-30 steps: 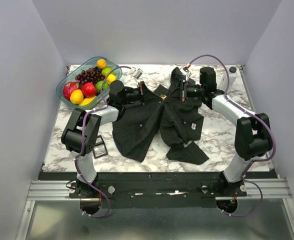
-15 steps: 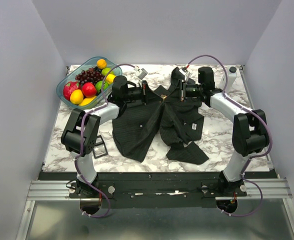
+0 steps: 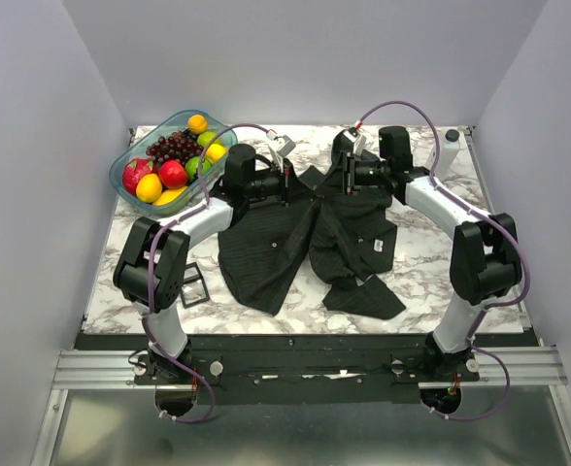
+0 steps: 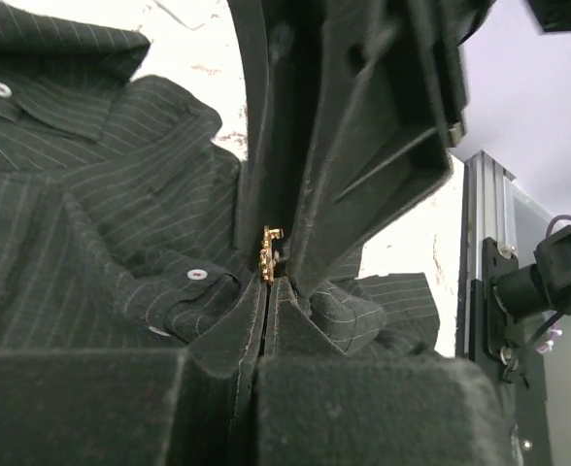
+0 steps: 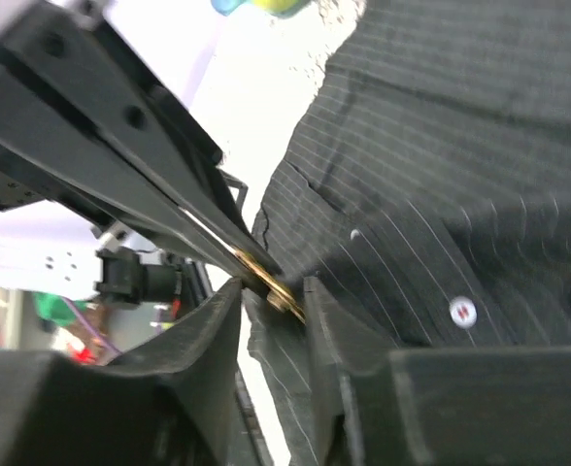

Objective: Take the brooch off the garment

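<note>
Tiny gold metal brooch [image 4: 269, 254] sits at collar end of black pinstriped shirt [image 3: 285, 243], toward far edge of marble counter [image 3: 431, 257]. Left gripper [image 4: 266, 287] pinched tight on it; right gripper [image 5: 271, 301] jaws parted around it, gripping nothing. Risk: thin-edge pinch slips, or pin snags cloth, drags shirt.

Place: a robotics lab cell, not a home.
Walls: plain grey panels [image 3: 33, 146] box me in on three sides.
Mount: I am bolted to an aluminium rail [image 3: 101, 367] (purple cables [image 3: 402, 107] loop loose).
Table: a marble-look top [image 3: 426, 257], staged with a bowl of fruit [image 3: 117, 173].
</note>
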You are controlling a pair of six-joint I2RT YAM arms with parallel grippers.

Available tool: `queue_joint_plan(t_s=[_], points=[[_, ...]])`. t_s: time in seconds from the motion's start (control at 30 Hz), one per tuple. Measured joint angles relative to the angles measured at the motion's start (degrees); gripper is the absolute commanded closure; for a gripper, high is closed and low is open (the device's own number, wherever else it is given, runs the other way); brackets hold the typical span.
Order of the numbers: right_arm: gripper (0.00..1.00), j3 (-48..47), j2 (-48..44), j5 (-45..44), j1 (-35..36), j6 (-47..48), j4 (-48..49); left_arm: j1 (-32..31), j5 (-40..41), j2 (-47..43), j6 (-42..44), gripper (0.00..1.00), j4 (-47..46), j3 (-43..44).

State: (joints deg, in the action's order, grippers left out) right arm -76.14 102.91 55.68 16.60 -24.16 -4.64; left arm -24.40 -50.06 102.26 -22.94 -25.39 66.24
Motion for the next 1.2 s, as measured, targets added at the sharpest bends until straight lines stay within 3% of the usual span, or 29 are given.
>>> queue_joint_plan(t_s=[0.23, 0.4, 0.67, 0.8, 0.97, 1.2], points=[[0.51, -0.07, -8.72, -2.97, 0.83, 13.64, -8.28, -1.18, -0.02, -2.89, 0.81, 1.00, 2.16, -0.02], [0.51, 2.69, -19.45, -5.88, 0.63, 22.93, -12.92, -0.26, 0.02, -4.90, 7.76, 1.00, 8.28, 0.02], [0.45, 9.73, -25.40, -14.40, 0.22, 31.80, -14.64, 0.13, 2.58, -4.79, 33.81, 1.00, 32.76, 8.02], [0.43, 13.35, -25.64, -17.03, 0.15, 32.81, -14.53, -0.48, 6.14, -4.76, 51.54, 1.00, 47.17, 15.80], [0.43, 14.40, -25.99, -18.40, 0.04, 33.09, -13.42, -0.76, 12.41, -4.76, 68.85, 1.00, 59.34, 19.06], [0.43, 14.38, -27.47, -20.22, -0.17, 35.67, -12.11, -0.81, 19.23, -4.76, 77.81, 1.00, 66.12, 18.64]])
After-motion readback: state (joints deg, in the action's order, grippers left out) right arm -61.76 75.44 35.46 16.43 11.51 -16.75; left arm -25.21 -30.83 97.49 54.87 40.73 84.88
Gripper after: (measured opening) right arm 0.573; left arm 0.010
